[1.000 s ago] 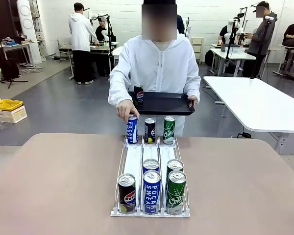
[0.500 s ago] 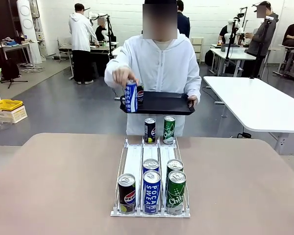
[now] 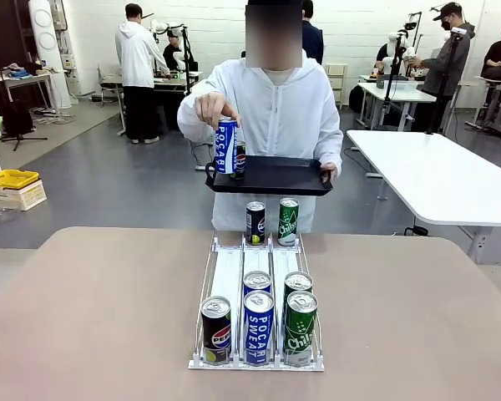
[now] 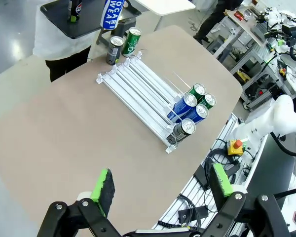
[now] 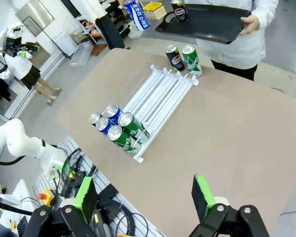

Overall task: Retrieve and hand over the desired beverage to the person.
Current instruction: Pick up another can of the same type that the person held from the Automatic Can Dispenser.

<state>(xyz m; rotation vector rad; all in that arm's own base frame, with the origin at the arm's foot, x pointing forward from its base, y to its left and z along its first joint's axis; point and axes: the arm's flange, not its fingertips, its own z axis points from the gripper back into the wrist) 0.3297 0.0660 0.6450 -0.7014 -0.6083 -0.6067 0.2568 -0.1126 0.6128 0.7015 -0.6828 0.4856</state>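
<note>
The person point(image 3: 271, 109) stands at the far side of the worktop point(image 3: 92, 317), one hand point(image 3: 326, 173) gripping a black tray point(image 3: 275, 177) and the other hand point(image 3: 210, 107) holding a blue Pocari Sweat can point(image 3: 225, 146) upright just above the tray's left end, right beside a Pepsi can point(image 5: 179, 11) standing on it. The remaining drinks sit in or just beyond the white three-lane rack point(image 3: 230, 276) in the middle of the worktop: a near Pepsi can point(image 3: 216, 330), a near Pocari can point(image 3: 259, 326) and a near green can point(image 3: 301, 327) at the near end, a second Pocari can point(image 3: 257, 284) and a second green can point(image 3: 298, 284) touching them from behind, and a far Pepsi can point(image 3: 255, 223) and a far green can point(image 3: 288, 221) on the worktop just beyond its far end. Which of these is wanted cannot be told from here. The left claw point(image 4: 163, 182) hangs spread and empty high above the worktop's left, and the right claw point(image 5: 144, 193) likewise spread and empty above its right. The main risk is picking the wrong flavour, since three kinds stand side by side. The near cans are packed tightly, so a finger coming down between them could tip a neighbour or catch a rail. A reach toward the far cans could meet the tray or the person's hands above them, and a smooth can pinched off-centre may slip during the handover.
</note>
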